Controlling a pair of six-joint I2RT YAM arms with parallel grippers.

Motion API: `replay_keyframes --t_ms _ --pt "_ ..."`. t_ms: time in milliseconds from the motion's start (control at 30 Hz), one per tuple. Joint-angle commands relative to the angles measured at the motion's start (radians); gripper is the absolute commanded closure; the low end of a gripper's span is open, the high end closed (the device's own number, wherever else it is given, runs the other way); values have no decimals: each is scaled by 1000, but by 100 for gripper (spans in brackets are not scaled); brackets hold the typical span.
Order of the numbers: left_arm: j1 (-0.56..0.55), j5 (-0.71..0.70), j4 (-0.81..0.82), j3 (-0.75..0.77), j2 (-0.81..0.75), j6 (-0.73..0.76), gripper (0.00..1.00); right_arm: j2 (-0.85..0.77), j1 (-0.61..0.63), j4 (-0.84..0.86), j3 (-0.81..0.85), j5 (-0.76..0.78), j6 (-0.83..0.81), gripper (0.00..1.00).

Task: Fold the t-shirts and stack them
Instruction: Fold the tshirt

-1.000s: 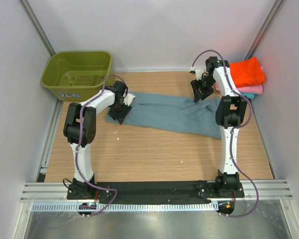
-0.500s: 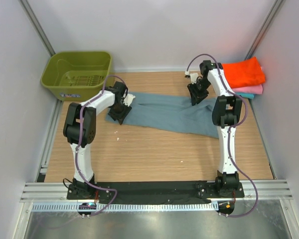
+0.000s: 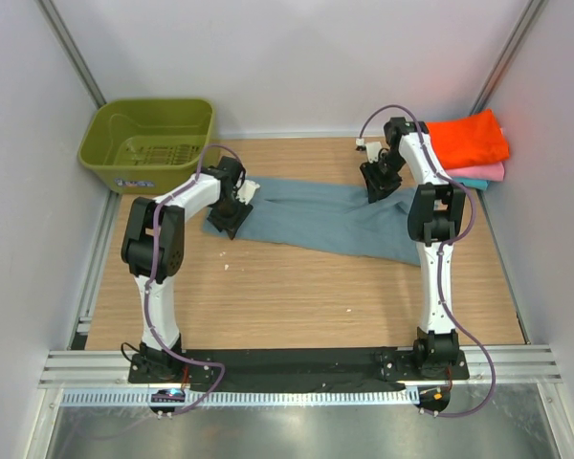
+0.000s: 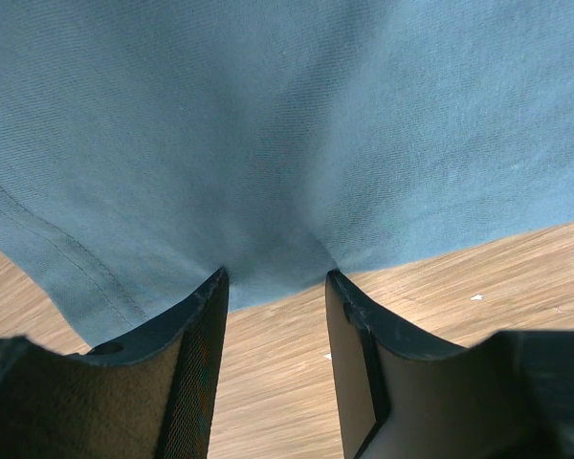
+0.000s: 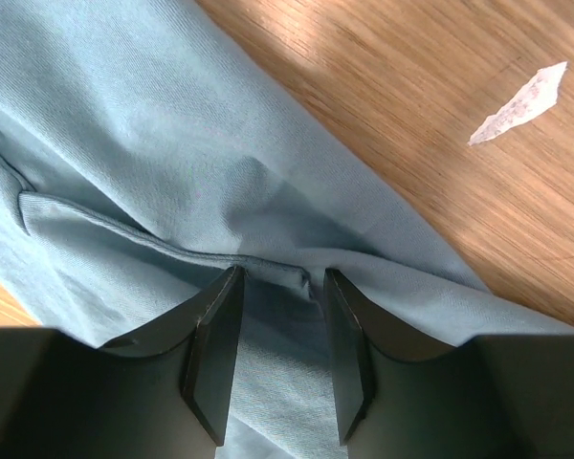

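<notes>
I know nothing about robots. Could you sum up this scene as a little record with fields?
Being worked on: large dusty blue-grey cloth t-shirt, spread across the wooden table
Left pincer: jaws apart, tips at the shirt's left edge
Right pincer: jaws apart, straddling the cloth at its right end
Stack: folded bright orange shirt over pink shirt and teal shirt, far right corner
Also there: olive-green plastic basket, far left

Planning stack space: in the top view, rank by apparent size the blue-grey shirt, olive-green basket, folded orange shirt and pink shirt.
1. Dusty blue-grey cloth t-shirt, narrowly ahead
2. Olive-green plastic basket
3. Folded bright orange t-shirt
4. Folded pink t-shirt: only its edge shows under the orange, true size unsure
</notes>
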Motion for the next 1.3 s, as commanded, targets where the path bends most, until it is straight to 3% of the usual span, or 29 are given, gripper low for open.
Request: replay_keyframes --t_ms 0,167,500,1100,1267 --pt "-1 43 17 -30 14 -18 54 -78 4 -24 9 -8 -10 55" --pt "-1 47 12 -19 25 -17 54 -96 4 -49 -13 -14 -22 57" --pt "-1 51 9 -4 44 -20 54 -112 4 -55 5 -25 -35 98" --pt "-1 67 5 5 54 -35 55 -81 43 59 151 -4 -36 99" --pt "-1 66 0 10 54 -37 55 -103 93 172 67 22 -48 99"
